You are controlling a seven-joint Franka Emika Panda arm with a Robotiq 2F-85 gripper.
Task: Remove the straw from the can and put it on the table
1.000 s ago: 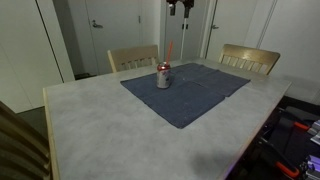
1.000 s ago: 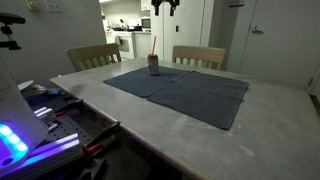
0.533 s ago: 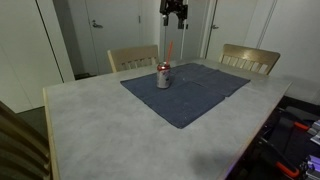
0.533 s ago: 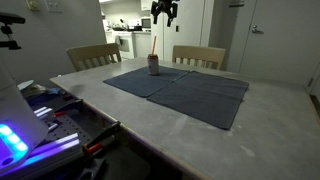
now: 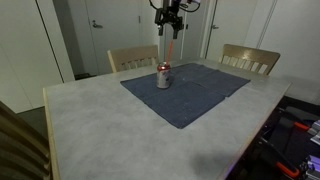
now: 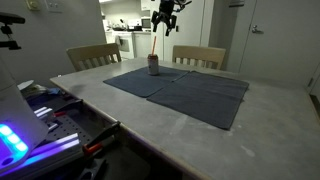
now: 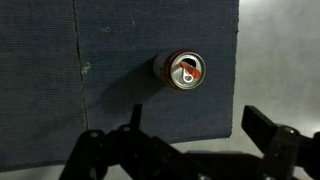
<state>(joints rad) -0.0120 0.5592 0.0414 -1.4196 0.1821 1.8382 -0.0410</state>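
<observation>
The silver can (image 5: pixel 163 76) with a red top stands upright on the dark blue mat (image 5: pixel 195 92) at the far side of the table (image 5: pixel 95 125). The red-orange straw (image 5: pixel 169 52) sticks up out of it. Both show in both exterior views, the can (image 6: pixel 154 64) with the straw (image 6: pixel 153 45). My gripper (image 5: pixel 168 22) hangs open and empty in the air just above the straw's top, also seen in an exterior view (image 6: pixel 163 17). In the wrist view the can (image 7: pixel 181 70) lies ahead of my open gripper (image 7: pixel 200 128), with the straw (image 7: pixel 188 73) seen end-on in its top.
Two wooden chairs (image 5: pixel 133 57) (image 5: pixel 250 58) stand behind the table's far edge. A wooden chair back (image 5: pixel 18 145) is at the near corner. Electronics with glowing lights (image 6: pixel 30 125) sit beside the table. Doors and a hallway lie behind.
My gripper has come down and drifted sideways, now closer above the straw. The can and straw have not moved.
</observation>
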